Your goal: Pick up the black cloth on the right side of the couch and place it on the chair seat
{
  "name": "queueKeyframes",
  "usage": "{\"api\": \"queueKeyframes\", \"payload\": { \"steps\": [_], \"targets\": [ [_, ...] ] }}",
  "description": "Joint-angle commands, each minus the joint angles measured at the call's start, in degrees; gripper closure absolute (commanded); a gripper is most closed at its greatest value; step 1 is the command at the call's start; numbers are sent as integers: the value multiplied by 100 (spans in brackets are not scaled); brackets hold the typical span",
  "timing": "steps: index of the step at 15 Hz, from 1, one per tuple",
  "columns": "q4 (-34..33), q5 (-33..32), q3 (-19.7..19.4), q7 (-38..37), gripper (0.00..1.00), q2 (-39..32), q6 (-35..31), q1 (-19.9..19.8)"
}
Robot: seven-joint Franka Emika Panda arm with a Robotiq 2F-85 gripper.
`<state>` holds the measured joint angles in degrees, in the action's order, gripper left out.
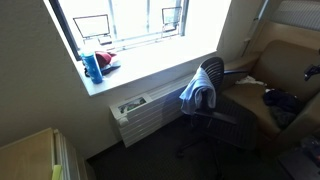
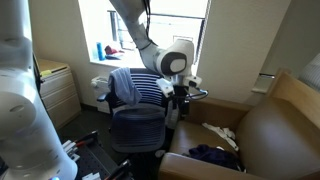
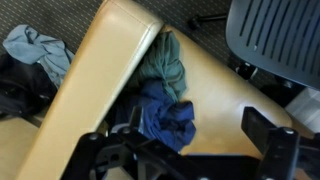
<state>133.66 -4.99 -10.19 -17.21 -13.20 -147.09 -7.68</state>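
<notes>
A dark cloth (image 2: 212,155) lies on the tan couch seat (image 2: 270,140), beside a white cloth (image 2: 226,134). It also shows in an exterior view (image 1: 282,100). In the wrist view a black cloth (image 3: 18,88) lies at the far left, and a blue cloth (image 3: 165,120) bunched with a green cloth (image 3: 165,62) lies against the couch's padded arm (image 3: 100,70). My gripper (image 3: 200,126) is open and empty, hovering above the blue cloth. In an exterior view it (image 2: 181,100) hangs between the office chair (image 2: 135,125) and the couch.
A light blue cloth (image 2: 135,85) hangs over the chair's backrest, also seen in an exterior view (image 1: 200,95). The chair's grey mesh (image 3: 275,35) is at the wrist view's upper right. A light blue cloth (image 3: 35,48) lies at upper left. A window sill (image 1: 130,70) holds items.
</notes>
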Motion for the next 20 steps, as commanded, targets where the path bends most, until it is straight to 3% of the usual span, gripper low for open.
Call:
{"api": "queueKeyframes", "payload": {
  "steps": [1, 2, 5, 6, 8, 10, 14, 16, 17, 20],
  "targets": [
    [-843, -419, -289, -770, 0, -1218, 632, 323],
    [-287, -130, -165, -346, 0, -688, 200, 187],
    [-435, -129, -209, -422, 0, -976, 169, 268],
    [-216, -387, -323, -620, 0, -914, -651, 379],
    [-450, -996, -660, -815, 0, -1206, -1247, 668],
    [-498, -548, -670, -944, 0, -1381, -2163, 611],
    [-963, 592, -704, -788, 0, -2435, -3905, 363],
    [-1442, 1324, -984, -863, 0, -3179, -3994, 380],
    [-912, 1310, -757, -495, 0, -2468, -3803, 434],
    [-1086, 1499, -794, -391, 0, -2778, -3884, 417]
  ]
}}
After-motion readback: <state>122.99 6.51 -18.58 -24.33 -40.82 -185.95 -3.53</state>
